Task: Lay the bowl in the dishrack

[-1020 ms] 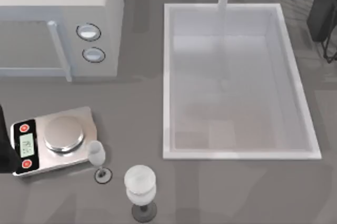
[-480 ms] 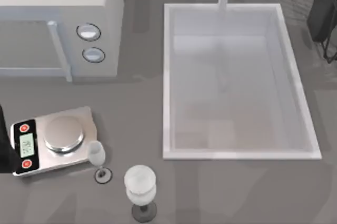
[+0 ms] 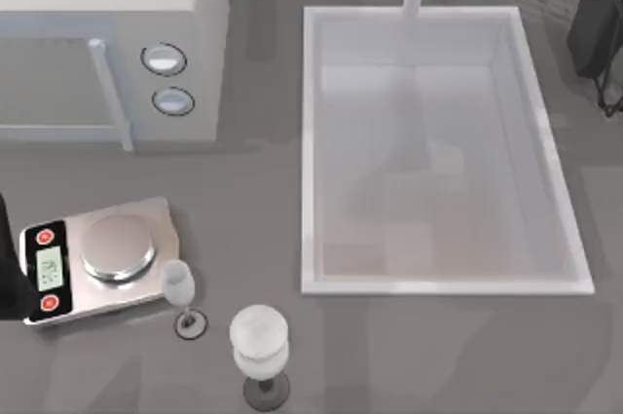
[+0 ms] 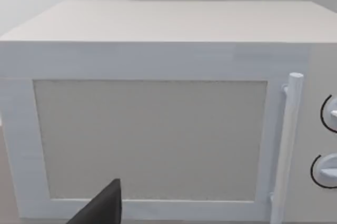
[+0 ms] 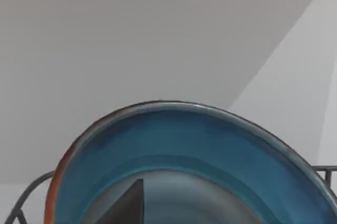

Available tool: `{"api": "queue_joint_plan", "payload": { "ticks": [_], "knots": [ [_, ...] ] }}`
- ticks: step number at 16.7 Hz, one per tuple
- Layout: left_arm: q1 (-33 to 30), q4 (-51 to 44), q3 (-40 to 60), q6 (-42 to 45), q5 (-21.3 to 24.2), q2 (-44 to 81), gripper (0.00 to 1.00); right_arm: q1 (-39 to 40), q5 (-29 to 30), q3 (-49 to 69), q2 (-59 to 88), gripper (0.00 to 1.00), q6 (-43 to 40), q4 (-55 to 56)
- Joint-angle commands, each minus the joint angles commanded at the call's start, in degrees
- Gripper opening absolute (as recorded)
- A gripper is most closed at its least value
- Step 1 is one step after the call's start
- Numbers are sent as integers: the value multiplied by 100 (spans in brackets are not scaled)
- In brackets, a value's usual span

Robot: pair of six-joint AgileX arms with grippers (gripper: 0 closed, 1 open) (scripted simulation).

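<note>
The bowl point(image 5: 195, 155) sits right in front of the right wrist camera, its blue inside facing the lens and its reddish rim arching across the view, with thin dark wires of the dishrack point(image 5: 23, 197) curving out at both lower corners behind it. So the bowl seems to be at or inside the rack already, standing more on edge than flat, though I cannot tell whether it rests on the wires or hangs above them. A dark finger tip point(image 5: 126, 205) of the right gripper pokes in just ahead of the bowl's inner face; whether the right fingers are spread or pinching the rim I cannot tell. In the top view the rack point(image 3: 599, 24) is at the far right edge, beyond the sink point(image 3: 311, 141), which holds nothing but shadow. The right arm is plainly the nearer one, and the coming move turns on the bowl tipping down between the wires. The left arm is parked at the table's left, by the scale point(image 3: 97, 258) and facing the microwave point(image 4: 158, 124); one dark finger point(image 4: 102, 208) shows, its spread not readable. Two glasses point(image 3: 258, 341) stand empty near the scale.
</note>
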Motion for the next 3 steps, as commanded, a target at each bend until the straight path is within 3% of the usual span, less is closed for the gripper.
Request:
{"api": "queue_joint_plan", "payload": {
  "ticks": [3],
  "knots": [
    [0,0,0,0,0,0,100,0,0,0,0,100,0,0]
  ]
}}
